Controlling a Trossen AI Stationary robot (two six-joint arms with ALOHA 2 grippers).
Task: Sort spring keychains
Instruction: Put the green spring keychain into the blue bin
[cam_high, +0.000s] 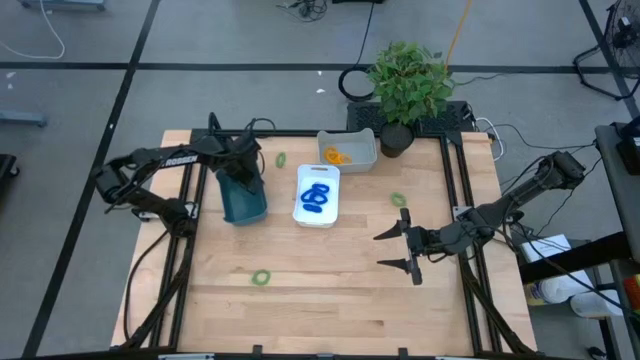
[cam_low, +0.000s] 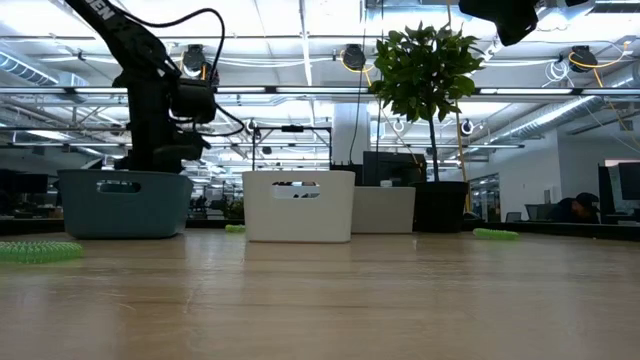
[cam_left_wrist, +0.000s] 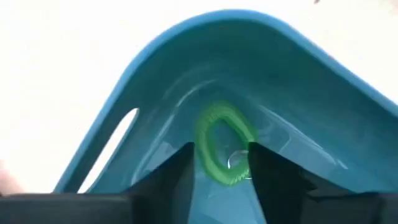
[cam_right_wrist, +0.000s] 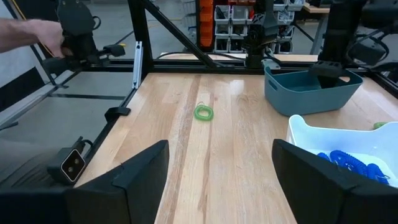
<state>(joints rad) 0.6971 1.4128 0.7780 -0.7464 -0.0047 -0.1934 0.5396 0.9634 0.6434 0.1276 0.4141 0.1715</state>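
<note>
My left gripper (cam_left_wrist: 221, 149) reaches down into the teal bin (cam_high: 245, 205) at the table's far left, its fingers apart. A green spring keychain (cam_left_wrist: 205, 140) shows between the fingertips, against the bin's floor. Blue keychains (cam_high: 316, 196) lie in the white tray (cam_high: 318, 221), and an orange one (cam_high: 335, 155) in the grey tray (cam_high: 362, 140) behind it. Green keychains lie loose on the table, one near the front (cam_high: 261, 277), one by the bin (cam_high: 281, 158) and one right of the trays (cam_high: 398, 200). My right gripper (cam_high: 380, 250) hovers open at the right, pointing left.
A potted plant (cam_high: 397, 135) stands at the far edge, right of the grey tray. Black frame rails (cam_high: 462, 200) run along both sides of the table. A person's hand (cam_right_wrist: 31, 31) shows beyond the table's left side. Bare wood spans the near half.
</note>
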